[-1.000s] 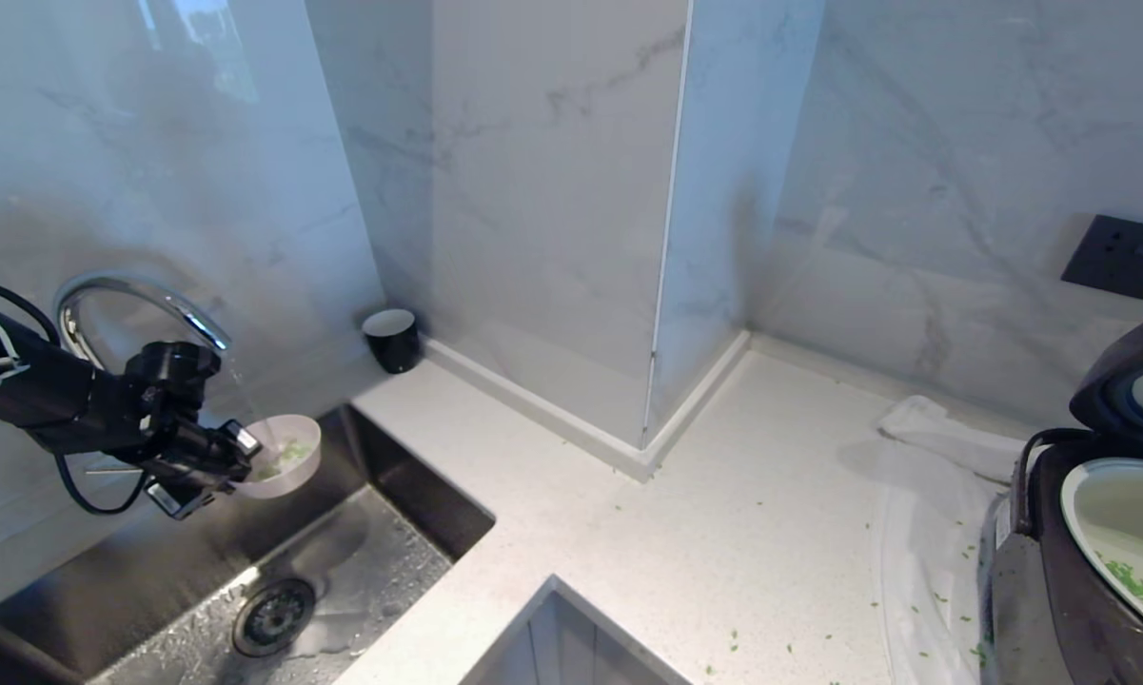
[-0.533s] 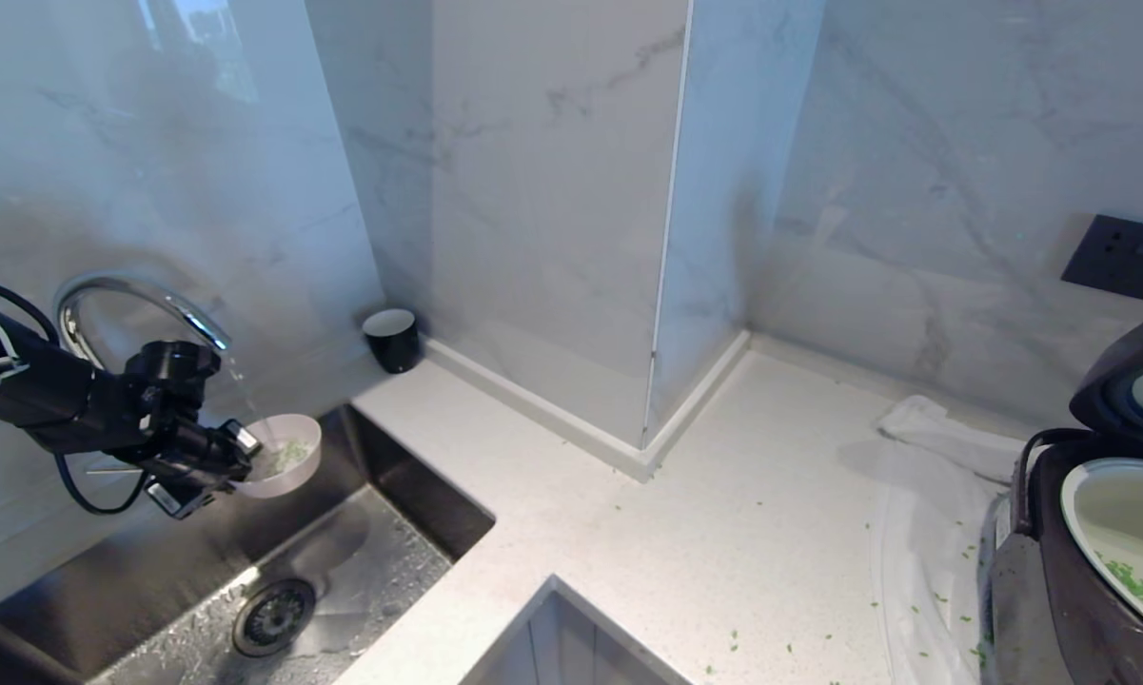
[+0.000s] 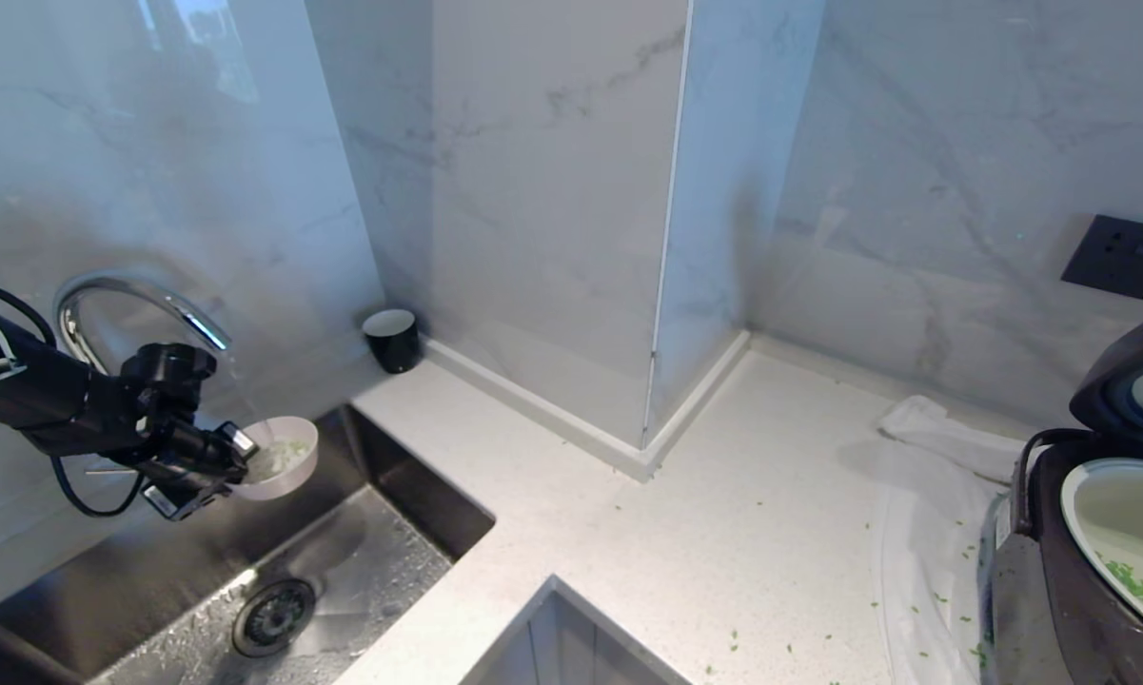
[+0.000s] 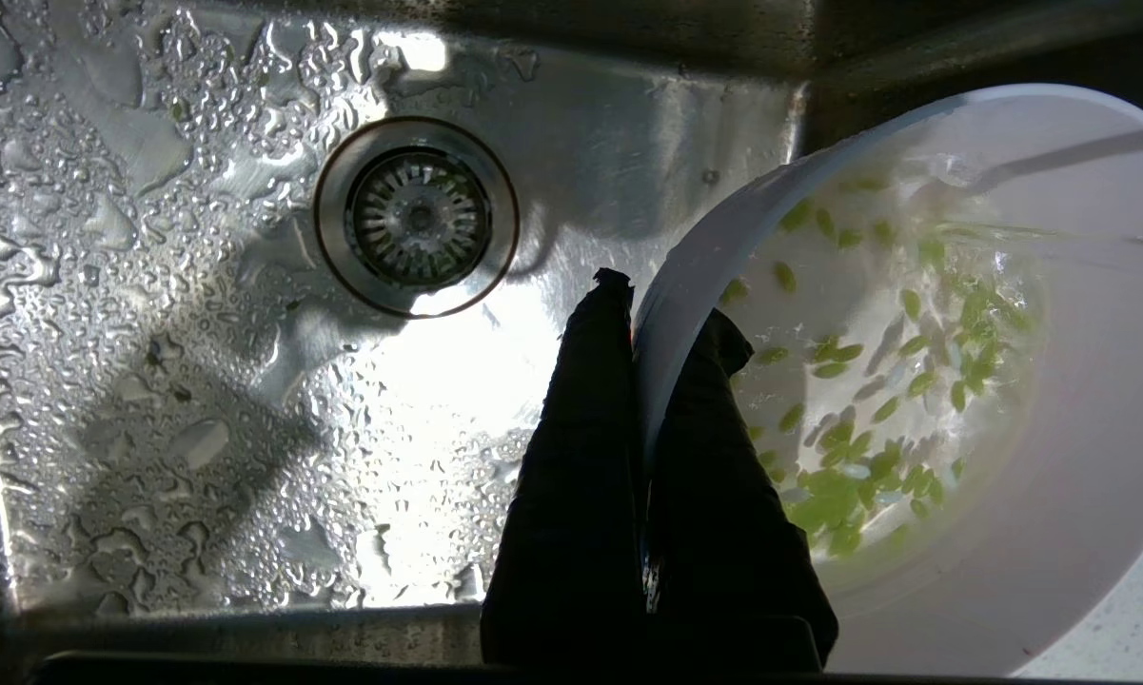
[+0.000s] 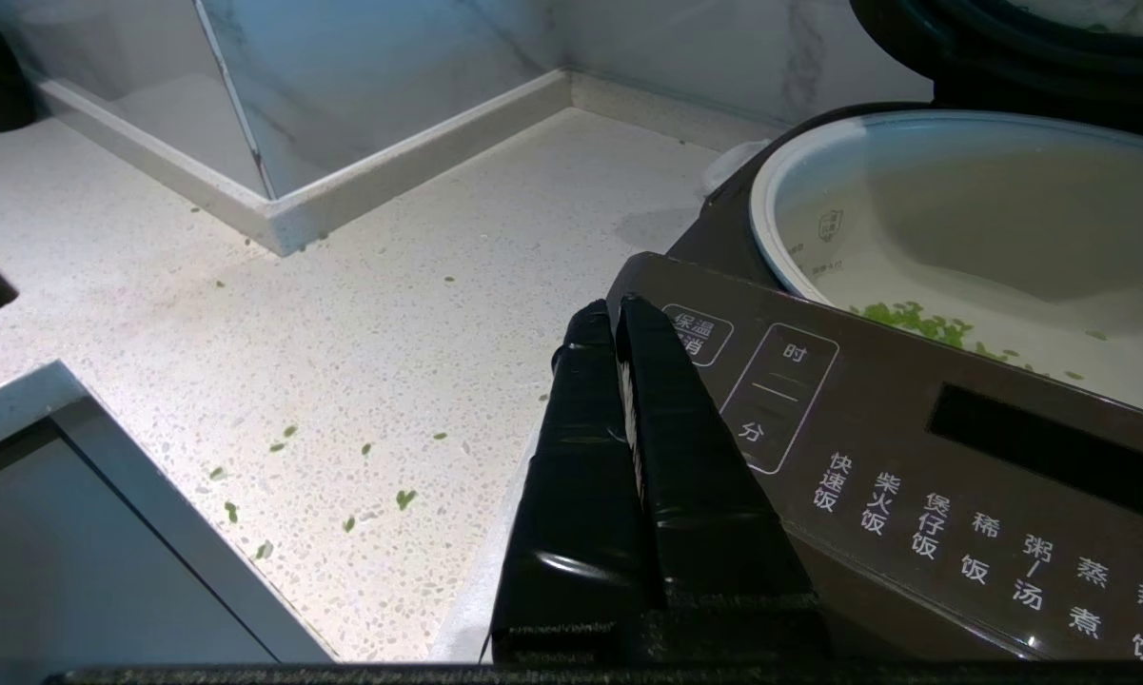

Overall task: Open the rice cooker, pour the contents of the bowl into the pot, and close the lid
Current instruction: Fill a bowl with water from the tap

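- Head view: left tool point(image 3: 238, 463) was out over the sink point(image 3: 162, 561), clamped on the rim of the bowl point(image 3: 281, 459), which hung under the faucet point(image 3: 138, 303) spout. Vs a sec earlier, the thin stream of water from the spout into the bowl was still clear to see; bowl sat about where it was. Otherwise arm & bowl barely shifted.
- Left wrist view: one finger point(image 4: 571, 457) outside the bowl wall, the other inside, rim pinched between. Green bits point(image 4: 866, 400) floated in a shallow pool of water in the bowl; drain point(image 4: 417, 217) lay below, sink floor wet w/ droplets.
- Right wrist view: right tool point(image 5: 619, 323) clenched on nothing, parked just beside the front panel of the rice cooker point(image 5: 914, 457); not in head view.
- Rice cooker stood at far right of the counter point(image 3: 704, 533), well apart from the sink. Lid point(image 3: 1137, 376) was already up; pot point(image 5: 961, 228) exposed w/ a few green bits inside. Loose green bits scattered on the counter near it; white cloth point(image 3: 933, 495) under/beside cooker. Black cup point(image 3: 392, 338) by the wall corner, untouched.
- Judgement: opening step done; bowl looked rinsed/filled, so prob. next is carrying it across to the pot. Water in the bowl means spill risk on the way; a rim-only pinch gives little margin if it tilts. Pour & lid closing not yet done.
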Tool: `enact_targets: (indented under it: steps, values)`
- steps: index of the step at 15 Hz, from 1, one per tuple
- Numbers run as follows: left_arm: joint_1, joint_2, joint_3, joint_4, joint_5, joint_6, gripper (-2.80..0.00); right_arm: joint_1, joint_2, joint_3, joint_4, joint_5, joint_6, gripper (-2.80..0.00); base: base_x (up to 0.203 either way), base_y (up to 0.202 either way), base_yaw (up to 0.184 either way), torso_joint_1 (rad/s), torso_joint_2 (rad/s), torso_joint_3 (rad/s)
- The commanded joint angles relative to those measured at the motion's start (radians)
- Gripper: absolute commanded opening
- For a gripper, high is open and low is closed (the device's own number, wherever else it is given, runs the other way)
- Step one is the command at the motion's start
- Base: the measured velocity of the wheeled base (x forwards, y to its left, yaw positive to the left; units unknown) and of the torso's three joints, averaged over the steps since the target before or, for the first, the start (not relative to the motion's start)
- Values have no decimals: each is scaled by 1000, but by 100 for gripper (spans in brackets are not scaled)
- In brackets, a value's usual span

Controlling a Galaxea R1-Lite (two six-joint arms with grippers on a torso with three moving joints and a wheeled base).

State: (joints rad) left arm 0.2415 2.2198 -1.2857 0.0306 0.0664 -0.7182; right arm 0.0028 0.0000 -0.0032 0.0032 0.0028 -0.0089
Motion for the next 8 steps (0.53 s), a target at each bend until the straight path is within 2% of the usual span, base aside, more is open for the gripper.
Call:
enact_targets:
  steps: [1, 8]
  values:
    - [-1, -5, -11, 1, 1, -5, -280, 0, 1, 0, 0, 0, 0, -280, 0, 0, 0, 0, 0, 0]
    - [-1, -6, -21, 2, 1, -9, -280, 0, 0, 0, 0, 0, 0, -280, 0, 0, 0, 0, 0, 0]
